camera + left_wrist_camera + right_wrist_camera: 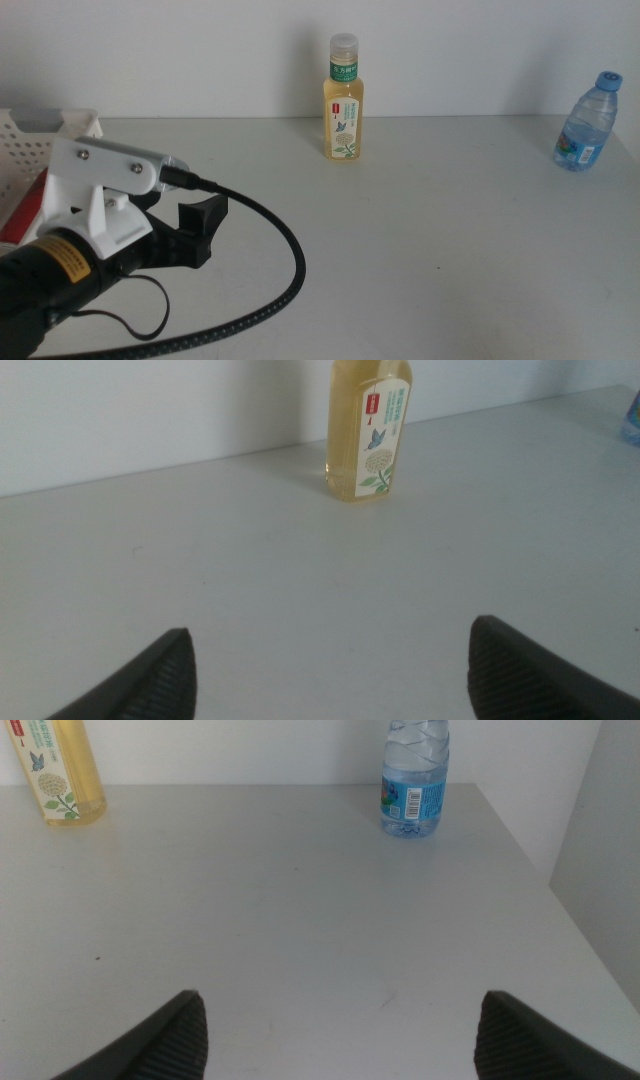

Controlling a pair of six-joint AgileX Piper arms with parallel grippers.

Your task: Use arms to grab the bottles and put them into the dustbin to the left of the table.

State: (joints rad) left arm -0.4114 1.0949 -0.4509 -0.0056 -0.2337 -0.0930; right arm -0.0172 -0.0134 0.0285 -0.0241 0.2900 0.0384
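Note:
The yellow tea bottle with a green-white label stands upright at the back middle of the table. At the back right stands the small clear water bottle with a blue cap. My left gripper hovers over the table's left part beside the white dustbin. Its jaws are open and empty, facing the tea bottle from well short of it. The left gripper holds nothing. My right gripper is open and empty, with the water bottle far ahead of it; it is out of the middle view.
A thick black cable loops from the left arm over the table's front. A patch of red shows inside the dustbin behind the arm, too little to identify. The table's right edge runs close to the water bottle.

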